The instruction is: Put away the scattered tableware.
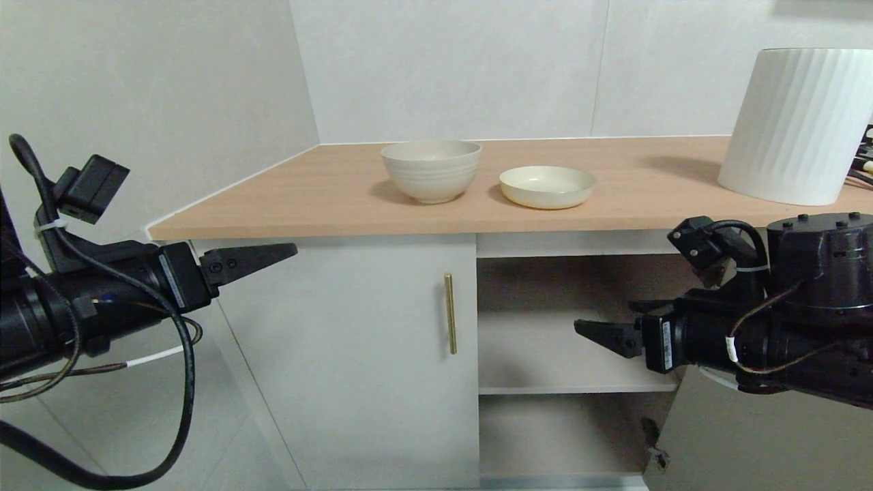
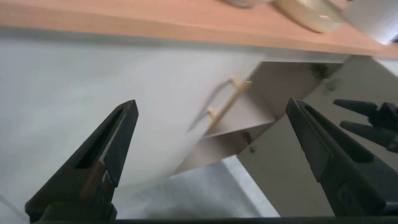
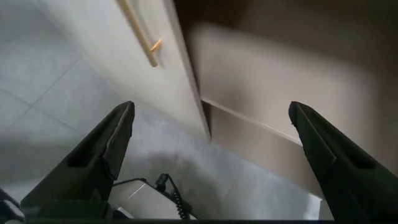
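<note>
Two dishes sit on table [image 1: 655, 184]: bowl [image 1: 431, 170], plate [image 1: 547, 186] at its 3 o'clock. Left tool [image 2: 211, 112], right tool [image 3: 211, 109] gape wide, empty; cupboard [image 1: 559, 341] open at 6 o'clock, presumably for stowing.

wooden countertop [image 1: 655, 198] carries a bowl [image 1: 431, 170], shallow dish [image 1: 547, 186] and ribbed white container [image 1: 794, 126].

The bowl [image 1: 431, 170] is coloured cream, and thin ring lines are seen around its side. The shallow dish [image 1: 548, 186] is coloured a plain, pale yellow-cream. The countertop [image 1: 648, 184] is done in light brown, with a faint wood grain. The cupboard door [image 1: 327, 354] is painted white, and its handle [image 1: 450, 314] is coloured gold. The big tub [image 1: 798, 126] is white, and straight ridges are marked up and down it. The left gripper [image 1: 286, 252] and the right gripper [image 1: 586, 331] are coloured black.
</note>
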{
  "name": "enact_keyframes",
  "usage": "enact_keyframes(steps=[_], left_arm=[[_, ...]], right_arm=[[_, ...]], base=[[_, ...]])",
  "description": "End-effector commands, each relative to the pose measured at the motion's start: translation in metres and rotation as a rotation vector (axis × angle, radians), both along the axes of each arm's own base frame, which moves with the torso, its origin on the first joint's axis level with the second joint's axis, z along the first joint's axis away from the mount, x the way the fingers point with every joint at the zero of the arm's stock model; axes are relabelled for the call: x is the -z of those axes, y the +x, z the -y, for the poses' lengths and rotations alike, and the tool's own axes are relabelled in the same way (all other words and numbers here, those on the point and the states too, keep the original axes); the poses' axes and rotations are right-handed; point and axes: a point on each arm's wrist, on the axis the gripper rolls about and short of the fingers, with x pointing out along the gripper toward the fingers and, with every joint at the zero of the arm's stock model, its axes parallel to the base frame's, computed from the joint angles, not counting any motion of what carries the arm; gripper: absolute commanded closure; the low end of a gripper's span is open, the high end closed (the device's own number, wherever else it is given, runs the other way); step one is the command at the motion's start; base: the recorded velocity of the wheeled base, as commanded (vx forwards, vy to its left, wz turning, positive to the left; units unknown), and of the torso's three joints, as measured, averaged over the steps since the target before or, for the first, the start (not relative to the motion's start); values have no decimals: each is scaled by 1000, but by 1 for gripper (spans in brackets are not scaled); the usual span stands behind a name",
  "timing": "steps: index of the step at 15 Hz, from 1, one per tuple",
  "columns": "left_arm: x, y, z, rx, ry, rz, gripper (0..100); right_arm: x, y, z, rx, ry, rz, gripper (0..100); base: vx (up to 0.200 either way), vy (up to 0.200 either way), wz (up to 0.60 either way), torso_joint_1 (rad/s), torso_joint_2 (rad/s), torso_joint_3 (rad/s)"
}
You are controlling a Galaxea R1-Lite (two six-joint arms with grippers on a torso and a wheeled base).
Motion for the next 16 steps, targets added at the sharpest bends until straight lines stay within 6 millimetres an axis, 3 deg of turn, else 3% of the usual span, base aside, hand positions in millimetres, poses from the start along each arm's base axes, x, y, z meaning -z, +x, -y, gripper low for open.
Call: enact_keyframes(steps=[1,7,16], left_arm=[[1,0,1,4,-1,-5,0],[5,4,3,12,-2,-23,0],[9,8,3,13,-1,-43,0]], right_arm=[[-5,-5,1,-10,11,14,0],[-5,-6,2,-9,10,15,0],[-3,-5,1,-9,6,9,0]], base=[[0,0,0,0,0,0],[0,0,0,46,-150,-164],[0,0,0,154,-483,-307]])
